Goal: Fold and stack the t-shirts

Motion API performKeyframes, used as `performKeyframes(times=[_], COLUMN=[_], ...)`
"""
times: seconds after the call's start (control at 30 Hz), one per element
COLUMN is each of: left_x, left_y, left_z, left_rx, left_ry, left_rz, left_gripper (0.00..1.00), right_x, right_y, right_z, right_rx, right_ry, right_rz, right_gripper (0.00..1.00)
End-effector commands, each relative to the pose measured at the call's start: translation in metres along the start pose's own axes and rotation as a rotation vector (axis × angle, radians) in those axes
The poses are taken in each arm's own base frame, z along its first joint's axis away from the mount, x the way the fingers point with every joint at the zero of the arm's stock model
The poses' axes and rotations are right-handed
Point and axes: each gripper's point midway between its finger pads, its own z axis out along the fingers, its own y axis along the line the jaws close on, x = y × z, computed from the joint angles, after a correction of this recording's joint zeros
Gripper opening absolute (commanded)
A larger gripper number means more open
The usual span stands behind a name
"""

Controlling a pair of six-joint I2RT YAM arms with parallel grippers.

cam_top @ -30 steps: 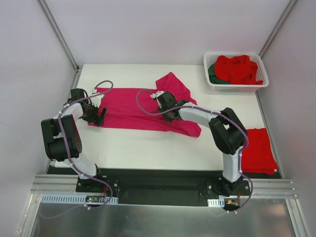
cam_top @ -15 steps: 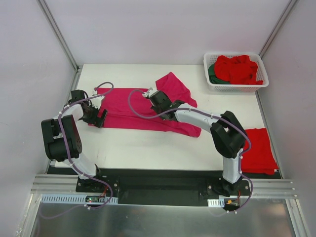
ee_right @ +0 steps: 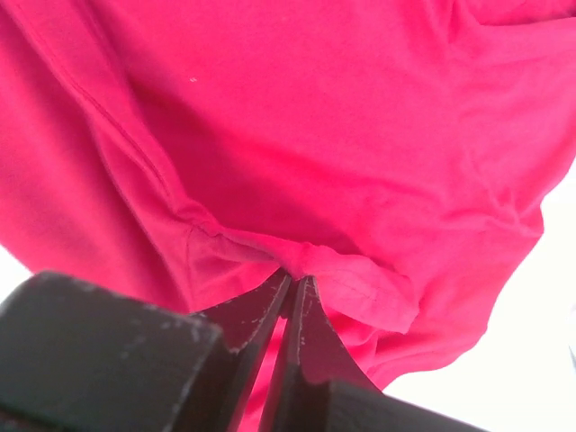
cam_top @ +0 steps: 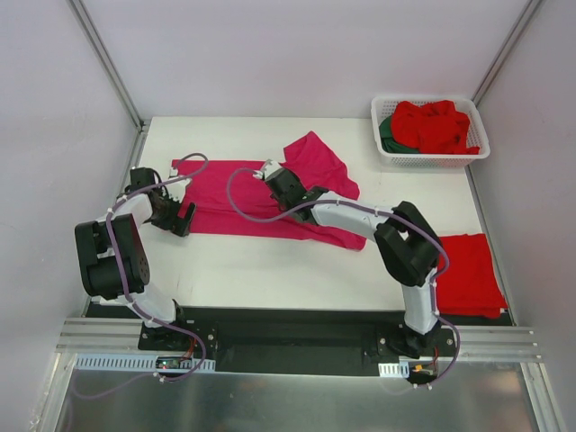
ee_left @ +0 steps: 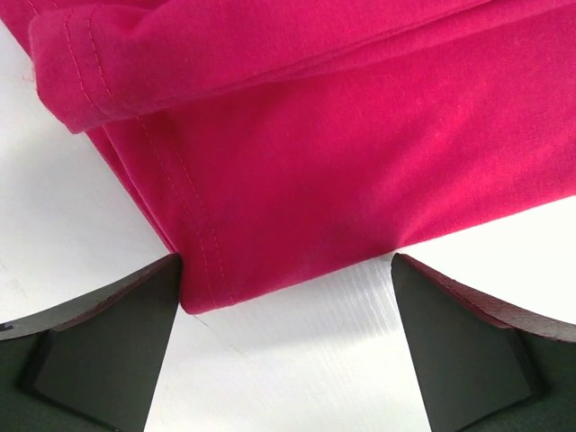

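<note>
A magenta-pink t-shirt lies spread across the middle of the table, its right part bunched up. My right gripper is over the shirt's middle and is shut on a pinched fold of its cloth. In the right wrist view the fingertips meet with that fold between them. My left gripper is at the shirt's near left corner. It is open, with the hem corner just inside its left finger and bare table between the jaws.
A folded bright red t-shirt lies at the table's near right edge. A white slotted basket at the back right holds red shirts and a dark green one. Walls close in both sides.
My right gripper has moved left across the pink shirt, dragging the pinched fold with it. The left gripper has stayed open near the same corner.
</note>
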Motion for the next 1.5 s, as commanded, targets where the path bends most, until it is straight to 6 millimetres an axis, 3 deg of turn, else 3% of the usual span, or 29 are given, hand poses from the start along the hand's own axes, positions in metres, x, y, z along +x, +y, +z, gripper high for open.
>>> performKeyframes(times=[0.0,0.13,0.53,1.07,1.47], left_x=[-0.003,-0.002,-0.002,0.0,0.0], left_y=[-0.001,-0.002,-0.004,-0.005,-0.005], left_z=[-0.01,-0.013,-0.014,-0.011,-0.012], left_rx=[-0.008,-0.018,-0.015,-0.009,-0.009], left_ry=[-0.037,-0.04,-0.045,-0.039,-0.041], left_rz=[0.005,0.013,0.012,0.005,0.0], left_gripper=[0.99,0.99,0.99,0.99,0.99], right_x=[-0.018,-0.02,-0.042,-0.042,-0.058], right_y=[-0.01,-0.008,-0.028,-0.035,-0.045], right_z=[0.01,0.018,0.014,0.028,0.03], right_rx=[0.086,0.101,0.209,0.292,0.363], right_ry=[-0.053,-0.043,-0.09,-0.073,-0.096], right_rz=[-0.014,-0.043,-0.049,-0.112,-0.123], right_gripper=[0.06,0.06,0.06,0.06,0.11])
